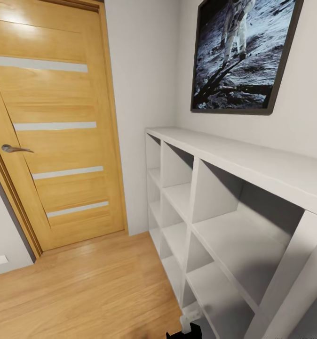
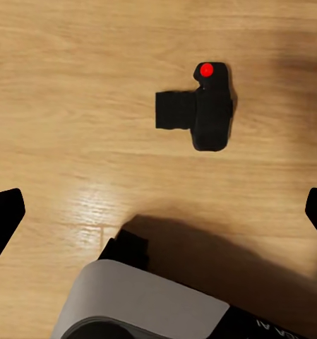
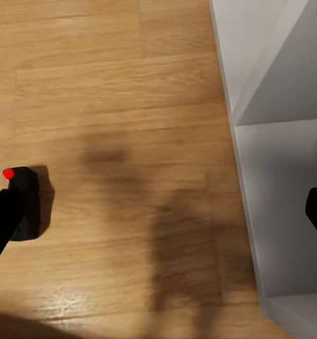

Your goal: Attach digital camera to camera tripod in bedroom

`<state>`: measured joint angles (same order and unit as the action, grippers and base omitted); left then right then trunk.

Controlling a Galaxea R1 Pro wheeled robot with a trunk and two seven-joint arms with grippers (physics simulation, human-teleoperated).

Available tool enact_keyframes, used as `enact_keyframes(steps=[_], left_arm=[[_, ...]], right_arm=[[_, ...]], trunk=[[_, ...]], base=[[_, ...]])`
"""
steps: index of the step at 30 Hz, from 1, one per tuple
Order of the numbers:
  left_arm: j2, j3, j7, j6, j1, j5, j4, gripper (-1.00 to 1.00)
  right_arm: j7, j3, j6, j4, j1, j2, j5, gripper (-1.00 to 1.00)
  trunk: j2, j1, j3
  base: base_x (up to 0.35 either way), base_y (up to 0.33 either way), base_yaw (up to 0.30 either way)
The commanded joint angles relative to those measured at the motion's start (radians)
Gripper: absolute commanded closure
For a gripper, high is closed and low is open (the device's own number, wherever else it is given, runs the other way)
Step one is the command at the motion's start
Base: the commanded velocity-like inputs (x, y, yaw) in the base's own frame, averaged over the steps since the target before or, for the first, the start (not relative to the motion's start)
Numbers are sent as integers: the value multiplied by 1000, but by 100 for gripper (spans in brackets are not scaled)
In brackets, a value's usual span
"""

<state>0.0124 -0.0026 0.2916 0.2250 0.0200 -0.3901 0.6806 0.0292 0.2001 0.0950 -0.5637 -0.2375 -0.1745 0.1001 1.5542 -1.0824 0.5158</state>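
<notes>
Both grippers' jaws stand wide apart, holding nothing. Under the left gripper [image 2: 158,212] the digital camera [image 2: 200,107] lies alone on the light wood floor [image 2: 59,85], red dot up. Beside the right gripper [image 3: 158,212] stands the white cubby shelf [image 3: 271,63], near a wooden door [image 1: 55,127].

Bare wood floor [image 2: 73,106] lies open around the digital camera [image 2: 200,109]; the white cubby shelf [image 3: 278,141] stands well apart.
</notes>
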Motion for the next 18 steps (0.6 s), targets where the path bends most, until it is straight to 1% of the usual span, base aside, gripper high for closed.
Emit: enact_keyframes(steps=[1, 18], left_arm=[[0, 0, 5, 4, 0, -7, 2, -100], [0, 1, 4, 4, 1, -9, -7, -100]], right_arm=[[3, 1, 7, -2, 0, 0, 10, -100], [7, 0, 7, -1, 0, 0, 8, -100]], trunk=[[8, -4, 4], [127, -69, 58]], base=[[0, 0, 0], [0, 0, 0]])
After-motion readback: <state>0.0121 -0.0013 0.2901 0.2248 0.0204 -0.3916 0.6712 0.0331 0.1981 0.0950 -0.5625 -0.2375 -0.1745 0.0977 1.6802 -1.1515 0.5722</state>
